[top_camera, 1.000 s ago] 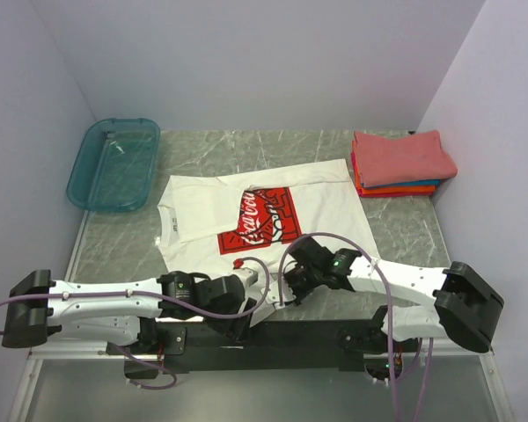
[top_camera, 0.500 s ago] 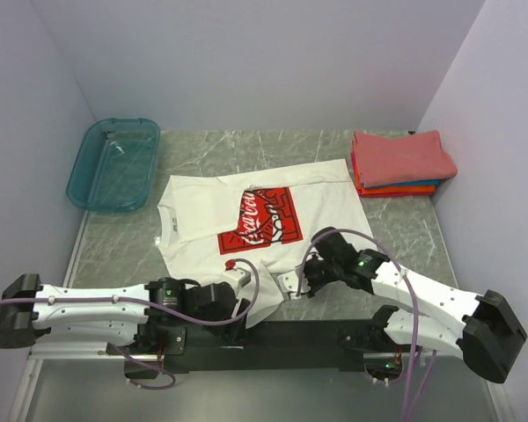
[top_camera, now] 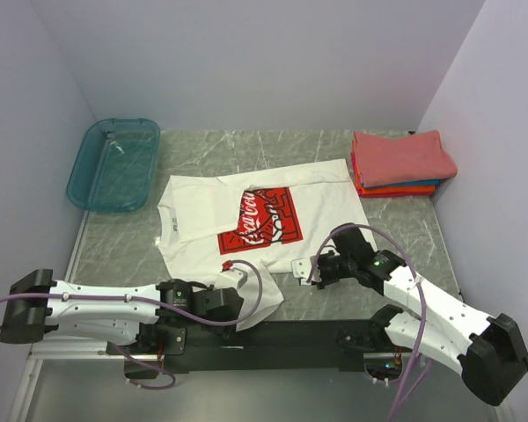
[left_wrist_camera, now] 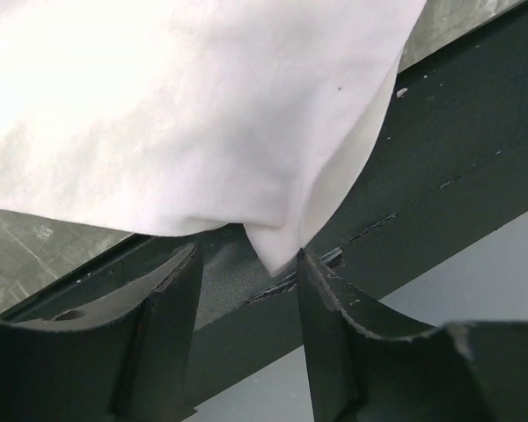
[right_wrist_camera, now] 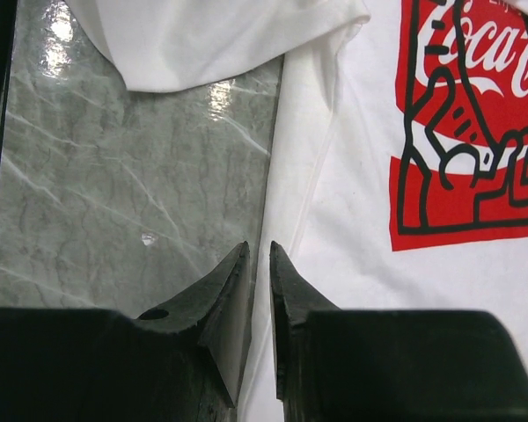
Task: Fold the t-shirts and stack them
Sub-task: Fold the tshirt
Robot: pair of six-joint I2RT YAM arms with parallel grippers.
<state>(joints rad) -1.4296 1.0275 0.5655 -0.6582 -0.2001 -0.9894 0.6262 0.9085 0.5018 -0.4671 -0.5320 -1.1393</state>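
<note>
Where the white tee [top_camera: 321, 207] lies: spread flat mid-table, red Coca-Cola print up, its near hem bunched and spilling over the near edge of the marble table [top_camera: 405, 233].
Left gripper [left_wrist_camera: 246, 286]: low at the near edge, fingers partly apart, a hanging corner of the tee between them, not visibly pinched.
Right gripper [right_wrist_camera: 260, 264]: over the tee's near edge, right of the bunched part, fingers drawn to a narrow slit; whether any cloth is caught cannot be told.
Folded stack [top_camera: 403, 158]: far right corner, coral-red on top, orange and blue beneath.
Teal bin [top_camera: 114, 167]: far left corner.
</note>
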